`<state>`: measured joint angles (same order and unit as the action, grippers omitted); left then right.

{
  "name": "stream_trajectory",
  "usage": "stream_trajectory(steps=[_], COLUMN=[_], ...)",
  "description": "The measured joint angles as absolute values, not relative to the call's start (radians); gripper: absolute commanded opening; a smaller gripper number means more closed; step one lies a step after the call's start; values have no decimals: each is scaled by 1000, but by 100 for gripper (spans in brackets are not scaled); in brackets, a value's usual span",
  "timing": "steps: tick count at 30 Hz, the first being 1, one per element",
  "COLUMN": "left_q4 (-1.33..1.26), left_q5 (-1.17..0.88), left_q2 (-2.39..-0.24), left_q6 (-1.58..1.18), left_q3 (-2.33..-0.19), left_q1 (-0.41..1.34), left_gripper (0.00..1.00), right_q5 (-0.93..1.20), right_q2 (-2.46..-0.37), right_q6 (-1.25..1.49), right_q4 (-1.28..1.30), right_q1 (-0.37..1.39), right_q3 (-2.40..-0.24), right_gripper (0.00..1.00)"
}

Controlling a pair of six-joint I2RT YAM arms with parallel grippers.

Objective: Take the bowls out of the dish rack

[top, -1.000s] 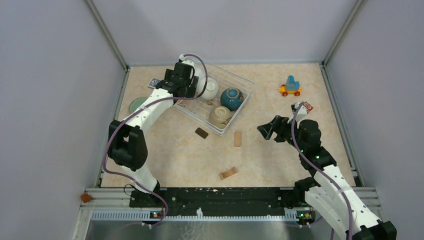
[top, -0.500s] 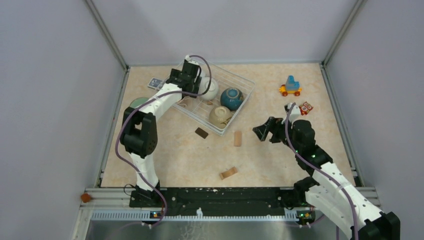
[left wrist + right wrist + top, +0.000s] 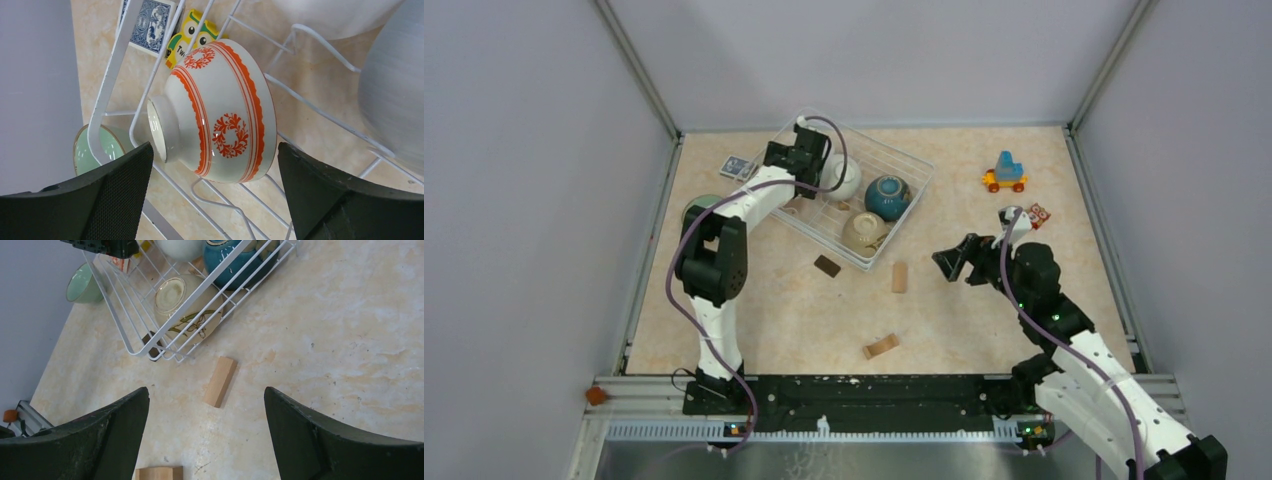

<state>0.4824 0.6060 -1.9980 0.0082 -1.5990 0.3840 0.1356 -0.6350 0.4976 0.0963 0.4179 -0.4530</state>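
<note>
The white wire dish rack (image 3: pixel 906 150) sits at the back left. My left gripper (image 3: pixel 804 160) is open inside its left end. In the left wrist view, my left gripper (image 3: pixel 215 150) has its jaws on either side of the white bowl with orange-red pattern (image 3: pixel 220 110), which lies on its side, untouched. A white bowl (image 3: pixel 844 178), a dark teal bowl (image 3: pixel 888 196) and a beige bowl (image 3: pixel 864 230) are in the rack. A pale green bowl (image 3: pixel 694 209) stands on the table left of it. My right gripper (image 3: pixel 954 262) is open and empty over the table.
Wooden blocks (image 3: pixel 899 277) (image 3: pixel 881 346) and a dark brown block (image 3: pixel 827 265) lie in front of the rack. A toy train (image 3: pixel 1005 173) and a small red-and-white item (image 3: pixel 1036 214) are at the right. A playing card (image 3: pixel 147 25) and an owl card (image 3: pixel 192 37) lie beside the rack.
My left gripper has shifted a little right, further into the rack, and its arm has swung in behind it. My right gripper has stayed about where it was.
</note>
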Motion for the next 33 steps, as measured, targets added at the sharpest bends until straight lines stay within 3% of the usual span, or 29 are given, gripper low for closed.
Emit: stream_trajectory(steps=[7, 12, 20, 22, 25, 26, 33], left_q4=[492, 499, 508, 508, 508, 508, 506], left_q5=[609, 593, 612, 611, 606, 607, 593], left_q2=[-2000, -2003, -2004, -2003, -1997, -1993, -1954], left_q6=[-19, -33, -57, -59, -62, -61, -58], left_q3=[-1607, -1615, -1629, -1629, -1629, -1629, -1630], left_q1=[373, 368, 365, 365, 364, 364, 348], left_gripper=[88, 72, 66, 69, 95, 98, 99], right_q5=[131, 131, 117, 114, 112, 110, 105], right_q2=[-635, -622, -588, -585, -585, -585, -585], right_q6=[497, 497, 490, 490, 490, 489, 489], right_q4=[97, 98, 119, 122, 123, 123, 123], right_q1=[418, 418, 418, 418, 418, 418, 418], right_q3=[-453, -453, -453, -453, -453, -453, -453], right_gripper=[84, 84, 84, 84, 84, 84, 84])
